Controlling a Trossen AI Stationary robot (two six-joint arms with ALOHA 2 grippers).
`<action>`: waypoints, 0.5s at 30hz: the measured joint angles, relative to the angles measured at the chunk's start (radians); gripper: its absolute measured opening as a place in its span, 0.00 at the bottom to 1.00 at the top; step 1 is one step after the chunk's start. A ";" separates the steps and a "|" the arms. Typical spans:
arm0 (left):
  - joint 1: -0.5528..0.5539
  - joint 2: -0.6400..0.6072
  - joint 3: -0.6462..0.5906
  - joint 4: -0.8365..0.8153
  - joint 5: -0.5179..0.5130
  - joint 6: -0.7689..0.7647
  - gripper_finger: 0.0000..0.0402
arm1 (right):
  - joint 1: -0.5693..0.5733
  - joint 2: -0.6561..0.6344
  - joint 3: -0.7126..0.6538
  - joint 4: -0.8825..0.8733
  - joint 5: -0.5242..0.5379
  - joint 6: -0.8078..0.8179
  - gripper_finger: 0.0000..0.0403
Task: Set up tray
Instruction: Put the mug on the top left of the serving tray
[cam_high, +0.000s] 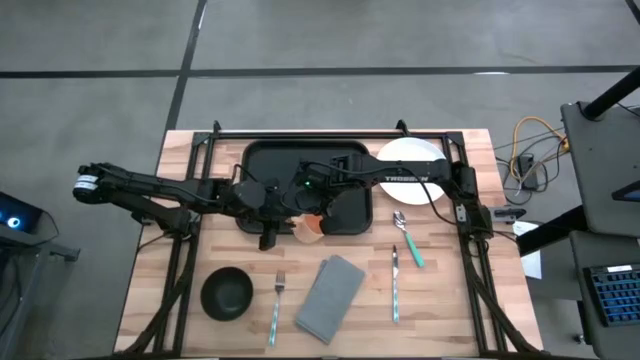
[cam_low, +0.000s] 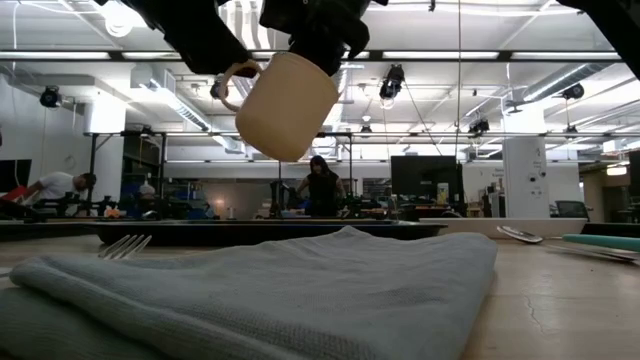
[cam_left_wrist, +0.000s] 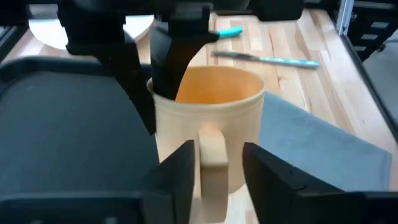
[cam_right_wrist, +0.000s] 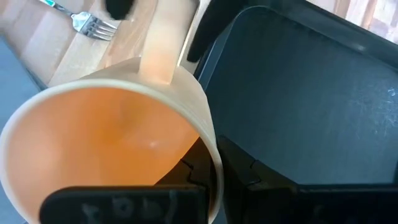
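Observation:
A cream mug (cam_high: 310, 227) with an orange inside hangs tilted in the air (cam_low: 285, 105) over the near rim of the black tray (cam_high: 270, 165). My right gripper (cam_right_wrist: 214, 168), reaching in from the right over the tray, is shut on the mug's rim. My left gripper (cam_left_wrist: 217, 168) comes from the left and is open. Its two fingers stand on either side of the mug's handle (cam_left_wrist: 212, 155), with a gap showing on one side. A white plate (cam_high: 410, 160) lies by the tray's far right corner, partly under my right arm. My right gripper pinches the mug's rim (cam_right_wrist: 208, 146) about a quarter turn round from the handle, with one finger inside the mug (cam_left_wrist: 169, 62) and one outside (cam_left_wrist: 127, 74). The fingers come slanting down from above. The mug is lifted clear of the table and tilted.
On the wood near the front lie a black bowl (cam_high: 227, 293), a fork (cam_high: 278, 305), a folded grey napkin (cam_high: 331, 296), a knife (cam_high: 396, 285) and a teal-handled spoon (cam_high: 407, 240). People stand in the room beyond the table (cam_low: 322, 190).

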 joint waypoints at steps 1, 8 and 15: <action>0.000 0.000 0.000 0.010 0.000 0.000 0.33 | 0.000 0.000 0.000 0.000 0.000 0.000 0.02; 0.000 0.000 -0.007 0.010 -0.001 0.003 0.32 | 0.000 0.000 -0.001 -0.004 0.000 -0.001 0.02; 0.001 0.035 -0.016 0.011 -0.003 0.003 0.21 | 0.000 0.000 -0.001 -0.006 0.000 -0.008 0.02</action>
